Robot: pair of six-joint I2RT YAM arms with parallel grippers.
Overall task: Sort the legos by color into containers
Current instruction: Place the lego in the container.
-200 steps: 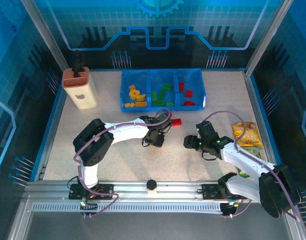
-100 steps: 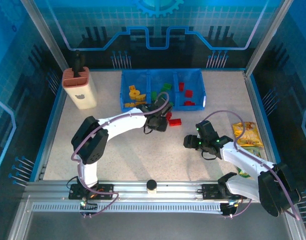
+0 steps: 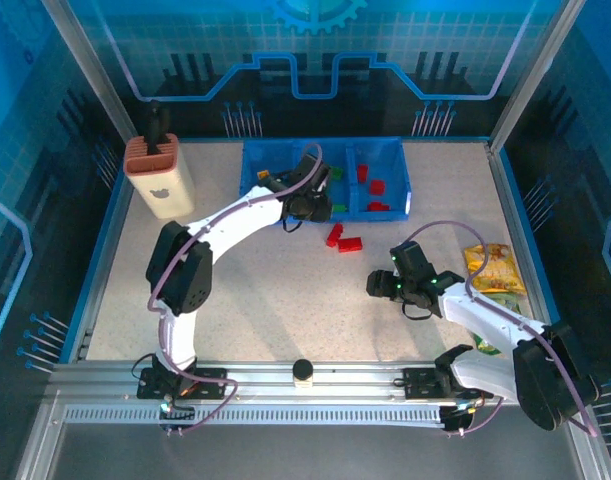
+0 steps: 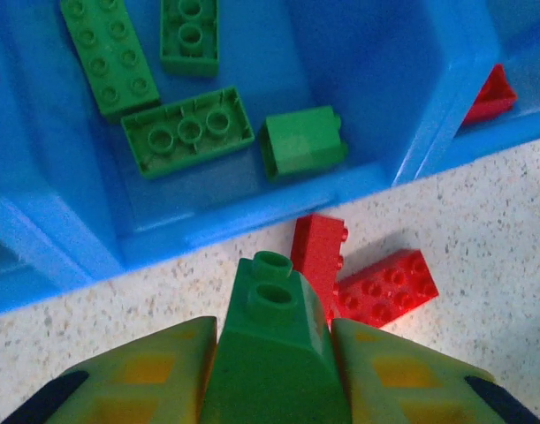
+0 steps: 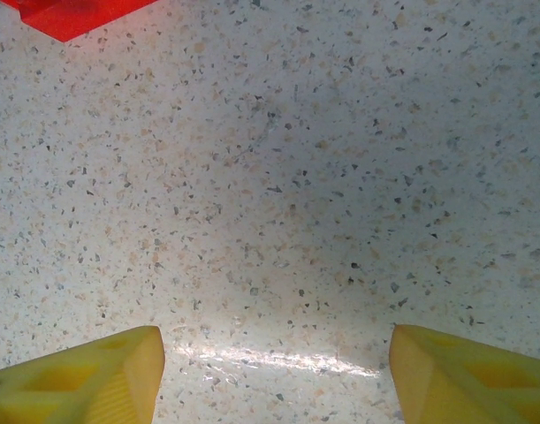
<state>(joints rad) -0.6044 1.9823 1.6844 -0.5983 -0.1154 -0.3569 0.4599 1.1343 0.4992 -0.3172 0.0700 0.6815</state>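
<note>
Speckled matte worktop (image 3: 285,300), blue-lit cage around it. Left end effector (image 3: 307,207) pinches a green brick (image 4: 274,336) right at the bin's (image 4: 66,238) front wall, with green bricks (image 4: 186,132) in the middle compartment beyond. Risk: an early release likely drops it beside the two red bricks (image 4: 384,287) on the worktop, and a low carry may clip the wall. Bricks are hard, glossy and studded. Right end effector (image 5: 274,340) is spread over bare worktop.

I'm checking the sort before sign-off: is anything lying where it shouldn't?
Yes. Two red bricks lie touching on the table just outside the front wall of the blue bin, in no compartment. The left gripper holds a green brick, not yet dropped in.
</note>
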